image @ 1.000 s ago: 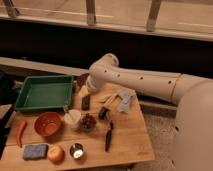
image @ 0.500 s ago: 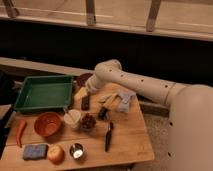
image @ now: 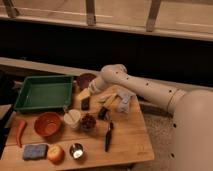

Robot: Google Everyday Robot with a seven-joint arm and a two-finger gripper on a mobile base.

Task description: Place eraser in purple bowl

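Note:
The eraser (image: 85, 103), a dark narrow block, lies on the wooden table just in front of the purple bowl (image: 85, 80). The bowl stands at the table's back edge, right of the green tray. My gripper (image: 91, 91) reaches down from the right and hangs between the bowl and the eraser, well above the eraser's far end. The arm covers the bowl's right side.
A green tray (image: 42, 92) sits at the back left. An orange bowl (image: 48, 123), white cup (image: 72, 118), bowl of red bits (image: 88, 121), black stubby object (image: 102, 113), black-handled tool (image: 108, 136), blue sponge (image: 34, 151), apple (image: 56, 153) and pale blue item (image: 124, 100) also lie on the table.
My arm has lowered and its wrist has come down toward the eraser. The eraser and the bowls have not moved.

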